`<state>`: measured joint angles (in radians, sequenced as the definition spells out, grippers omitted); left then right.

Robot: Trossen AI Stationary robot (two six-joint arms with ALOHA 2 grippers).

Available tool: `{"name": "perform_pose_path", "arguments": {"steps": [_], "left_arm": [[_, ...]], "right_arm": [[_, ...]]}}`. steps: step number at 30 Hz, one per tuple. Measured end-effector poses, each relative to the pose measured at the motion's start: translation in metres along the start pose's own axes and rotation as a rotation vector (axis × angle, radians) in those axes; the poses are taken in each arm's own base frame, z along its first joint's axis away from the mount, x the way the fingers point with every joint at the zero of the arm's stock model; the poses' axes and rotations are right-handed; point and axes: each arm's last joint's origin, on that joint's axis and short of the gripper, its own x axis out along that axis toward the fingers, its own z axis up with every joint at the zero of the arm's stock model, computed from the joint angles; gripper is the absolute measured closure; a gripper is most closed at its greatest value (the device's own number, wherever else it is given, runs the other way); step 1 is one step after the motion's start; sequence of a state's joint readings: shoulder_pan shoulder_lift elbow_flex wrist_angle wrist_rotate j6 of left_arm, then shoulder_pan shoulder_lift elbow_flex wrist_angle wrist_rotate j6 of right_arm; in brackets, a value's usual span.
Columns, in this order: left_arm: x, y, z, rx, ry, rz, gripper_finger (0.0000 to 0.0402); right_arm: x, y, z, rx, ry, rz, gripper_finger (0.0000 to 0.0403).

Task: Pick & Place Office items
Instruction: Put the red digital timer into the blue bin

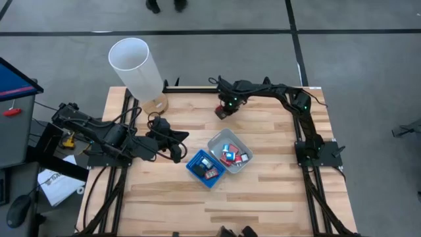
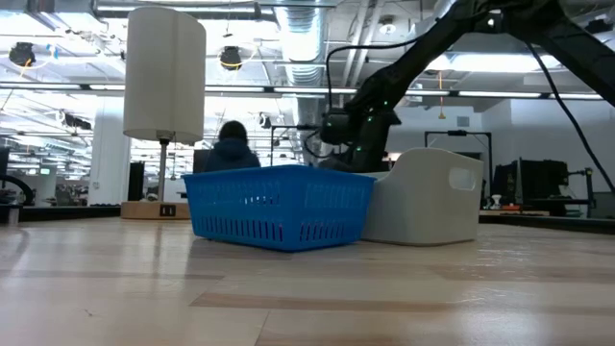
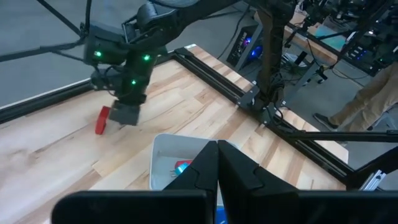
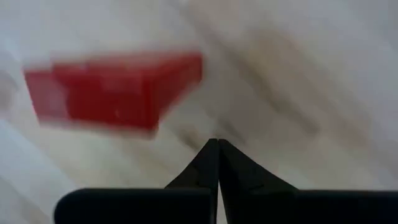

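A red block lies flat on the wood near the table's far edge, also seen as the red block and the red block. My right gripper is shut, low over the table just beside this block and touching nothing. Several small red, black and white pieces lie in the blue tray and the grey tray at mid-table. My left gripper is shut and empty, hovering left of the blue tray as the left gripper.
A tall white cylinder on a wooden base stands at the far left corner. The two trays sit side by side, blue tray and grey tray. Bare wood stretches along the near half of the table. A person sits in the room beyond.
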<state>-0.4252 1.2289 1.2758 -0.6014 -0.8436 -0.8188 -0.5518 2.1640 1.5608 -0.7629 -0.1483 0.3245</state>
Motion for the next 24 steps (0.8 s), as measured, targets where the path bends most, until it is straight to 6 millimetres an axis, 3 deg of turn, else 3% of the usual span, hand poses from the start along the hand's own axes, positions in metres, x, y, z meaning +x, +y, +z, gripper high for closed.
{"name": "perform_pose_path", "arguments": {"steps": [5,10,14,21,24], "left_arm": [[0.0,0.0,0.0,-0.001,-0.002,0.0,0.0401],[0.0,0.0,0.0,-0.004,-0.005,-0.002,0.0401],[0.0,0.0,0.001,0.014,-0.005,-0.002,0.0401],[0.0,-0.001,0.001,0.013,-0.01,-0.009,0.0401],[0.0,-0.002,0.002,0.008,-0.011,-0.014,0.0401]], "right_arm": [[-0.013,0.012,-0.022,-0.067,0.063,-0.022,0.0403],[-0.057,0.031,-0.045,-0.143,-0.055,-0.018,0.0403],[-0.098,0.042,-0.057,-0.264,-0.278,0.054,0.0403],[-0.147,0.047,-0.066,-0.436,-0.536,0.224,0.0385],[-0.145,0.039,-0.059,-0.381,-0.552,0.209,0.0355]]}}
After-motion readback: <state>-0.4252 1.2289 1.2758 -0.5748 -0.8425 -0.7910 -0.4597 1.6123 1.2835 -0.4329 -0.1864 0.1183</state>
